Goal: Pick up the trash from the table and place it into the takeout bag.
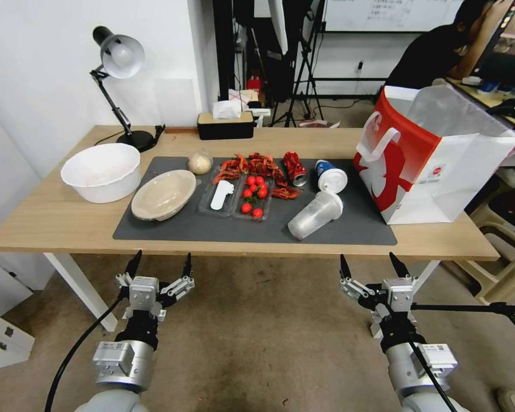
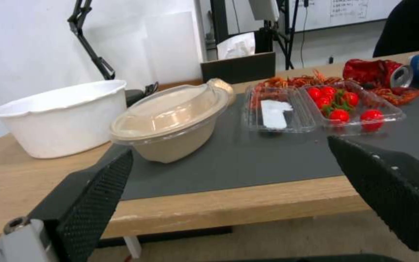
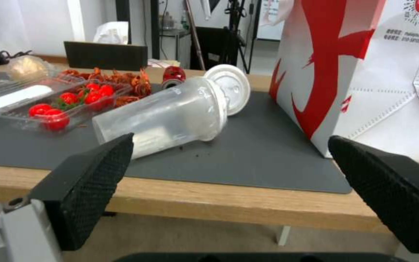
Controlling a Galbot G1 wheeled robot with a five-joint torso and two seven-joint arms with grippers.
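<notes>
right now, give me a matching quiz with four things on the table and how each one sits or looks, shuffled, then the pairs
Things:
1. clear plastic cup
2. red can
3. paper bag
4. beige bowl

States:
a. crushed
b. standing upright at the mat's right end
c. lying on its side
d. covered with a clear lid

Pairs: 1-c, 2-a, 3-b, 4-d

mat [image 1: 212, 229] on table [image 1: 51, 217] | takeout bag [image 1: 435, 166] right of mat
</notes>
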